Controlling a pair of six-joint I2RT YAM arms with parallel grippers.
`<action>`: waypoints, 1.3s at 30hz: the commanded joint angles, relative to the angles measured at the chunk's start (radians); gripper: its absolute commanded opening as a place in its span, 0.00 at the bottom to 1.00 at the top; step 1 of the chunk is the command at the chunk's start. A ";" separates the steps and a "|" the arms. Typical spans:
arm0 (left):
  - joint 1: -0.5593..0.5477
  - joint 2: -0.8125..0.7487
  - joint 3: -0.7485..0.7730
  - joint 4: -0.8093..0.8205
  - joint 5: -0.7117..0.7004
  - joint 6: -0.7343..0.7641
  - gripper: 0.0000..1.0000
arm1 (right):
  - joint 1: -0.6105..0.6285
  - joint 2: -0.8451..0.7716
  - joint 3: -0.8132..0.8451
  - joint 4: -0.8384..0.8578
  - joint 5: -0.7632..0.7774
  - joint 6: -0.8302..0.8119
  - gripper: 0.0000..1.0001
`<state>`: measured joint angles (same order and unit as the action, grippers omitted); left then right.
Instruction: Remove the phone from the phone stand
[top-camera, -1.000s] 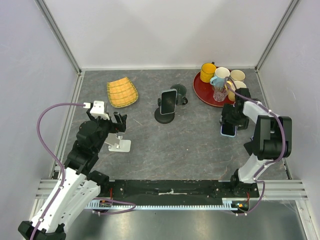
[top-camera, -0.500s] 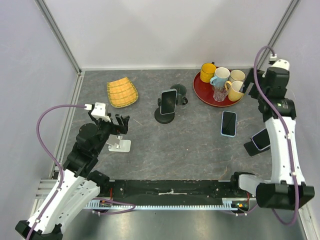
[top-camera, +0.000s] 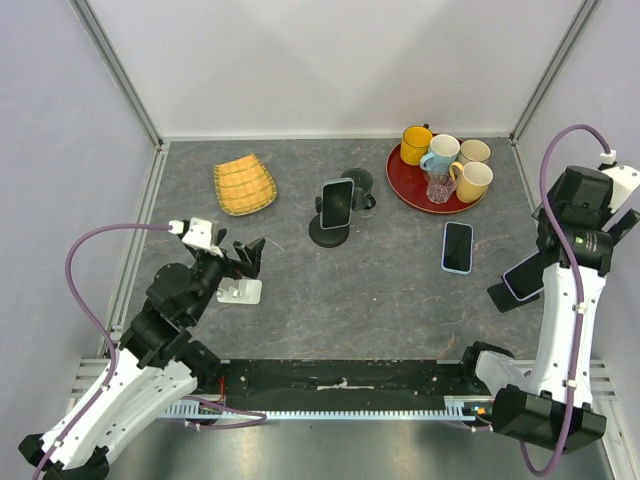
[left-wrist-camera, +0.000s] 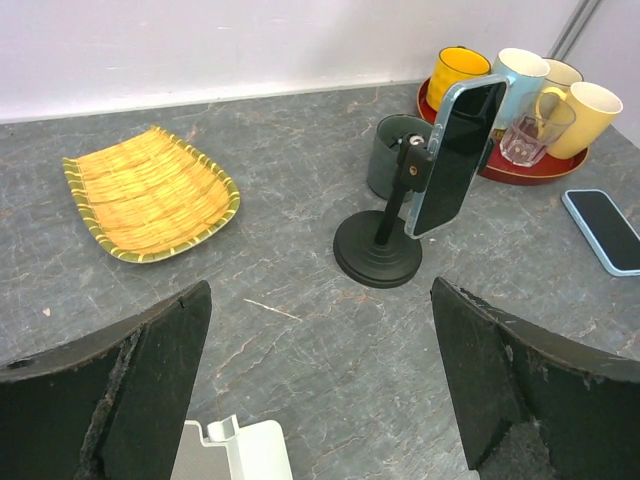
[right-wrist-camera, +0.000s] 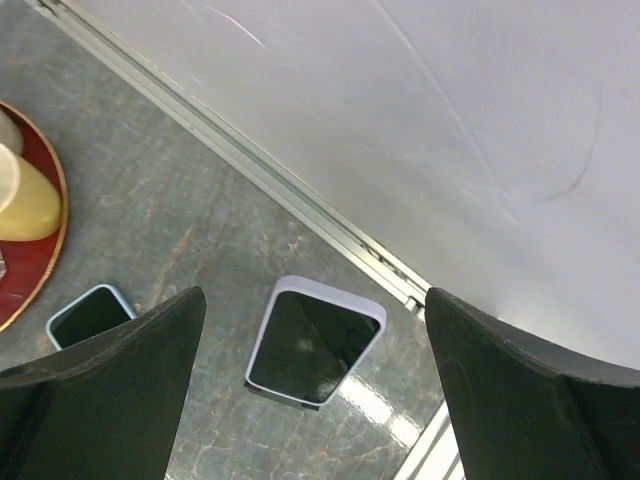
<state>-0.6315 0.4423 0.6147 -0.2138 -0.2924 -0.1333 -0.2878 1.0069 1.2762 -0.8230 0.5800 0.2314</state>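
Note:
A dark phone (top-camera: 337, 201) stands clamped upright on a black round-based stand (top-camera: 328, 236) at mid table; it also shows in the left wrist view (left-wrist-camera: 455, 150). A lavender-cased phone (top-camera: 523, 276) leans on a low black stand at the right; it shows in the right wrist view (right-wrist-camera: 315, 345). A blue-cased phone (top-camera: 457, 246) lies flat on the table. My left gripper (top-camera: 243, 256) is open and empty, above an empty white stand (top-camera: 240, 292), well short of the black stand. My right gripper (top-camera: 585, 228) is open and empty, raised above the lavender phone.
A yellow woven basket (top-camera: 244, 185) lies at the back left. A red tray (top-camera: 405, 185) with several mugs and a glass sits at the back right. A dark cup (top-camera: 356, 183) stands behind the black stand. The right wall and its rail (right-wrist-camera: 330, 225) are close to my right gripper.
My right gripper rose off the blue-cased phone, left it flat on the table and swung to the right wall. My left gripper shifted slightly forward.

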 joint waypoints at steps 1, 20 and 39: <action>-0.030 -0.017 -0.003 0.044 -0.054 0.043 0.97 | -0.071 0.021 -0.040 -0.027 -0.057 0.054 0.98; -0.053 0.065 -0.009 0.048 -0.022 0.043 0.97 | -0.238 0.294 0.055 -0.062 -0.336 -0.017 0.98; -0.097 0.084 -0.010 0.053 -0.021 0.047 0.97 | -0.237 0.042 -0.225 0.113 -0.068 0.212 0.98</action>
<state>-0.7208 0.5175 0.6037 -0.2066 -0.3122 -0.1280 -0.5213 1.0702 1.0973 -0.8009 0.4511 0.3607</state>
